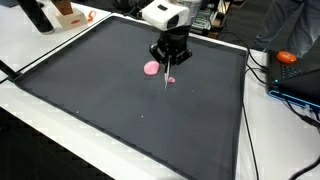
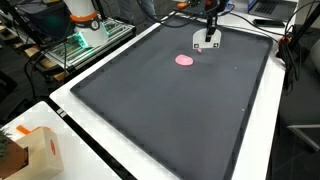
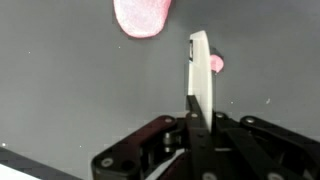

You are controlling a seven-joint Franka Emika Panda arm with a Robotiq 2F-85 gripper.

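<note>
**A:** Grip state, quick?

**B:** In the wrist view the gripper point(image 3: 196, 128) is clamped on a white flat strip point(image 3: 200, 70). The jaws are narrow and the strip sticks straight out from between them, seen edge-on.

**A:** What's at the strip's far end?

**B:** A small pink bit point(image 3: 216, 63) lies just beside the tip, on its right. I can't tell if they touch.

**A:** And past that?

**B:** A pink disc point(image 3: 142, 15) lies flat on the dark mat point(image 3: 60, 80). It is beyond the tip and to the left, clear of the strip, and the frame edge cuts it off.

**A:** Anything farther out?

**B:** In an exterior view the mat sits on a white table point(image 1: 40, 95), and there is an orange object point(image 1: 287, 57) off the mat's far corner. In an exterior view a cardboard box point(image 2: 40, 150) stands at the table's near corner, well apart from the strip.
</note>
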